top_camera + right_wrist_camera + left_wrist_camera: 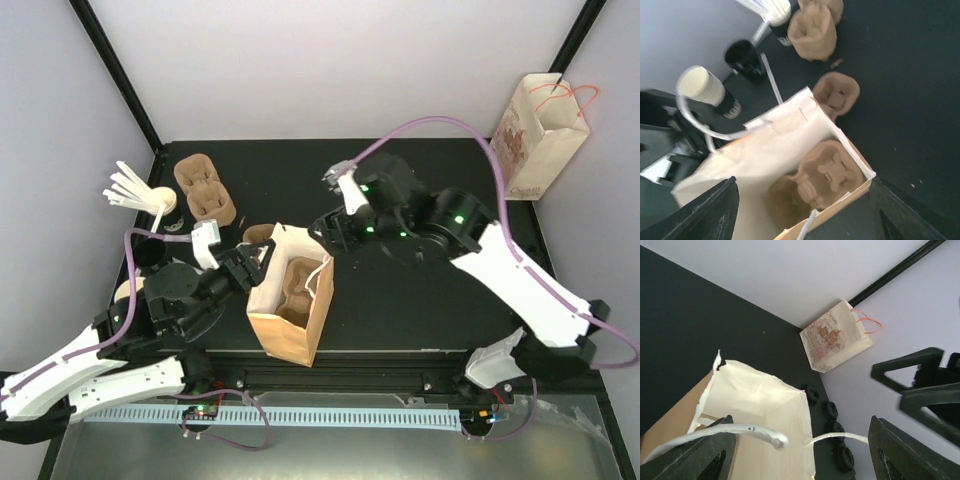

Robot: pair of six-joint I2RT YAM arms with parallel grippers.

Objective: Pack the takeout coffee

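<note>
Right wrist view, one brown bag [765, 160] holding one carrier [825, 172], one cream cup [702, 87] nearby, left and right jaws released

The bench [420, 300] is black. The paper bag [285, 330] is brown outside, white inside, white-handled. The gift bag [535, 140] is cream, printed, orange-handled. The cup [696, 82] is cream above black.

An open brown paper bag [285, 330] holds a pulp tray [298, 285]; a printed gift bag [535, 135] stands by the far right corner.
</note>
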